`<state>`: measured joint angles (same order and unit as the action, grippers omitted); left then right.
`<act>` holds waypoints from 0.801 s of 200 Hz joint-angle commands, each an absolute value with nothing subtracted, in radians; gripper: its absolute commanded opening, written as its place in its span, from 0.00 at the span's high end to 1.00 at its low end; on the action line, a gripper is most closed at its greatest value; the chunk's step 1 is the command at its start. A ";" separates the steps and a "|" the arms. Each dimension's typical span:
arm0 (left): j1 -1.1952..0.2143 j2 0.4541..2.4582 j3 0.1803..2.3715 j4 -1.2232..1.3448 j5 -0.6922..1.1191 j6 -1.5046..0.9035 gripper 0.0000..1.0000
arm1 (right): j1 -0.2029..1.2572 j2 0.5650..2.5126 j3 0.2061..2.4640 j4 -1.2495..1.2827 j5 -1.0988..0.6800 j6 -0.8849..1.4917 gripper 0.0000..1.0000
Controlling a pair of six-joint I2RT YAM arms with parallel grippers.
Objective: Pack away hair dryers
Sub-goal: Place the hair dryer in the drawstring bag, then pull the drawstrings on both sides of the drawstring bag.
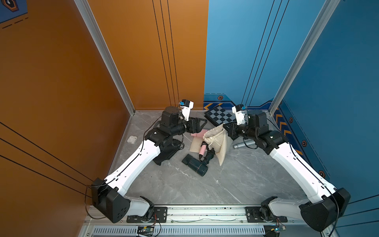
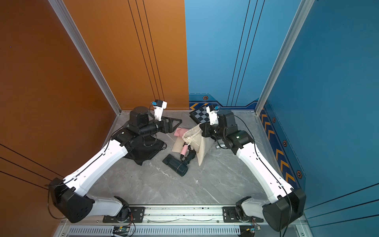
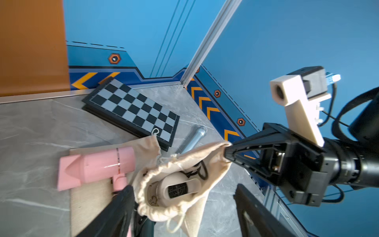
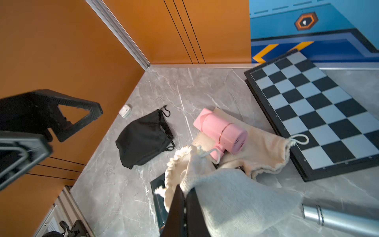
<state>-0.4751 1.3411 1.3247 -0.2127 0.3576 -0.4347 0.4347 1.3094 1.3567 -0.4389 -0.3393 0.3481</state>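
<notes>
Spotting the white hair dryer [image 3: 176, 188] nested down inside the cream bag [image 3: 207, 156], cord bundled in behind it, lying straight ahead of the left end effector [image 4: 76, 128] and framed between its jaws, standing wide apart and gripping nothing. Hanging that bag up off the tabletop [image 1: 184, 190] by one edge of its mouth from the right end effector [image 3: 227, 149], clamped together on the cloth. Finding the pink hair dryer [image 4: 221, 131] resting on a second cream bag [image 4: 264, 147], spread flat, just beside the left end effector and a little beyond the tip of the right one. Finding the dark teal hair dryer [image 1: 195, 165] lying on its side, back toward the arm bases from both end effectors and touched by neither. Judging all three as light, rigid plastic shells: smooth and probably slippery across the round barrel, hinged at the handle and so liable to fold, trailing a cord apt to snag the drawstring. Favouring a hold across the barrel close to the handle joint, never on the cord. Treating the bags as limp cloth, sagging shut unless propped open. Passing over the black bag [image 4: 143, 139] behind the left end effector, the chessboard [image 3: 133, 110] beyond both, the microphone [image 3: 195, 136] behind the right one.
</notes>
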 commanded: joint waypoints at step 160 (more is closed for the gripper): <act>-0.046 1.101 1.118 -0.454 0.275 -0.502 0.21 | 0.520 2.085 2.288 -0.477 -0.900 0.363 1.00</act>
<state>-0.0647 1.1145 1.1358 -0.4389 0.2581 -0.4950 0.5144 2.0285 2.1815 -0.4984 -0.7700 0.3683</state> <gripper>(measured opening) 0.792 0.048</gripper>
